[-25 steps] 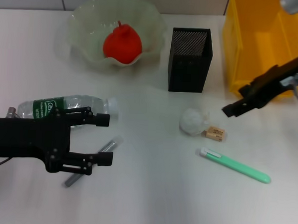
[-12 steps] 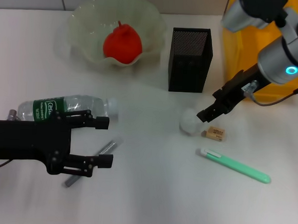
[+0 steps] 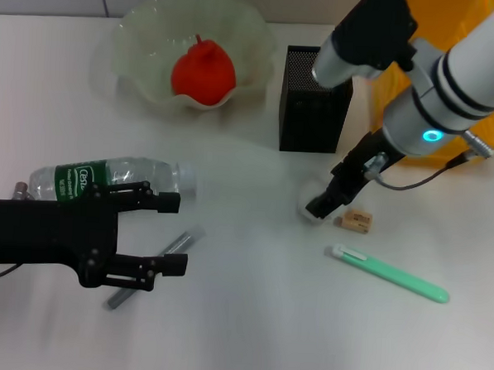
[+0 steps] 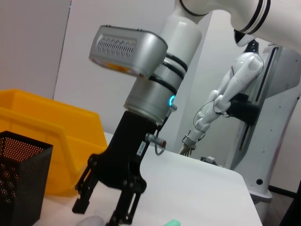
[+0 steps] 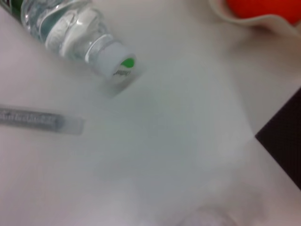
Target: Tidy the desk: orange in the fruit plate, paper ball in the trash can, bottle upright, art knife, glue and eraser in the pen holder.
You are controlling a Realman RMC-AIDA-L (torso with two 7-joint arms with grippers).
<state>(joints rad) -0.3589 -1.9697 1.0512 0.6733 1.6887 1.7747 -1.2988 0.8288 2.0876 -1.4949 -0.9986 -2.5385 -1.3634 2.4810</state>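
Orange (image 3: 203, 72) sits in the fruit plate (image 3: 139, 30) already; my right hand (image 3: 324, 204), spread, hangs over the paper ball (image 3: 312, 207) beside the pen holder (image 3: 313, 101); bottle (image 3: 106, 178), knife, glue, eraser wait.

My right arm reaches from the far right down toward the middle of the worktop, its forearm white with a lit ring. My right tool (image 3: 322, 207) points steeply down, its black fingers (image 4: 83, 199) spread apart. My left tool (image 3: 171, 232) lies low on the near left, level, with both fingers open and pointing right.
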